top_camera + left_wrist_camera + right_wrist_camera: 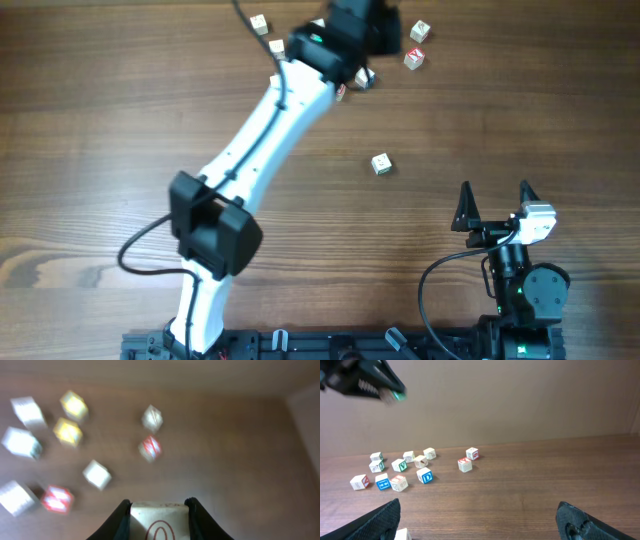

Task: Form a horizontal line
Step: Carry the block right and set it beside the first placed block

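left hand clamped on red-marked cube | right hand spread, idle | horizontal line not formed, loose cubes scattered far across worktop | advice: lower squarely, flush beside a neighbour, then release

Table: one, beneath me. Dark brown wood with the grain running left to right and a paler swirl in the grain near my left side. Matte finish; it fills the whole overhead view.

Backdrop panel: one, plain tan and unmarked, standing upright along the table's far edge ahead of me.

Paler strip: at the panel's right end; I cannot tell what it is.

Light: soft and even, with faint shadows and no glare on the wood.
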{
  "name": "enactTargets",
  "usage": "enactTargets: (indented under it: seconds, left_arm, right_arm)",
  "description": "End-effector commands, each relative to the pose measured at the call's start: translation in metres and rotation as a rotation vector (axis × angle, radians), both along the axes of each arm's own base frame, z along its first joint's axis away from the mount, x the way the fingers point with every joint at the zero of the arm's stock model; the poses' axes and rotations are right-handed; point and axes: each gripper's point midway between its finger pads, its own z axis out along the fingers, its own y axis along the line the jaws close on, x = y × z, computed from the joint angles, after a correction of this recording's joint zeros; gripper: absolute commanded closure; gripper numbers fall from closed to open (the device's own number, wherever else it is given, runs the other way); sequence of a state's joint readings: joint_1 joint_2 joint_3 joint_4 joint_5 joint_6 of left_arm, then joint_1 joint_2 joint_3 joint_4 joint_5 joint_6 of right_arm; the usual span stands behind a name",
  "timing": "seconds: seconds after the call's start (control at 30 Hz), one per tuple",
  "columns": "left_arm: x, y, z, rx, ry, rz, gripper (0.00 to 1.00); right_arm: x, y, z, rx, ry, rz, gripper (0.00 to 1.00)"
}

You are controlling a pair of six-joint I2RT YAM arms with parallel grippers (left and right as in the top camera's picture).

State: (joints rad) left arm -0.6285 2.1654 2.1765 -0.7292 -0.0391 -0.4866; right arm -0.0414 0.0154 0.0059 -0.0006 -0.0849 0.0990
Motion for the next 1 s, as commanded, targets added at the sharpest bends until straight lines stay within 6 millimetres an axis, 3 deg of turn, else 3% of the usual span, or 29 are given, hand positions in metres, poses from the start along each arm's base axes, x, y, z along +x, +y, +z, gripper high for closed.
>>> enactTargets:
  seconds: [0.0, 0.17, 0.3, 0.33, 0.53, 0.73, 0.97]
  left_arm:
    - [-0.035, -0.031, -0.052, 0.020, 0.160, 0.011, 0.84]
    - [-0.083, -0.059, -0.093, 0.119, 0.265, -0.061, 0.85]
    - [-0.099, -0.066, -0.128, 0.191, 0.315, -0.038, 0.84]
    - [-0.104, -0.066, -0.147, 0.209, 0.356, -0.005, 0.85]
    - [-0.111, -0.059, -0.190, 0.239, 0.450, 0.087, 0.86]
    - [-0.109, -0.051, -0.209, 0.276, 0.465, 0.123, 0.80]
    - [-0.118, -0.042, -0.234, 0.338, 0.513, 0.129, 0.80]
  right_arm:
    - [0.000, -0.002, 0.002, -0.018, -0.011, -0.010, 0.00]
    - [0.000, -0.002, 0.002, -0.019, -0.011, -0.010, 0.00]
    - [0.000, -0.002, 0.002, -0.018, -0.011, -0.010, 0.00]
    - [0.000, -0.002, 0.002, -0.018, -0.011, -0.010, 0.00]
    - [0.000, -0.002, 0.002, -0.019, -0.011, -0.010, 0.00]
    - [0.000, -0.002, 0.002, -0.018, -0.011, -0.010, 0.00]
    - [0.000, -0.002, 0.002, -0.018, -0.011, -0.010, 0.00]
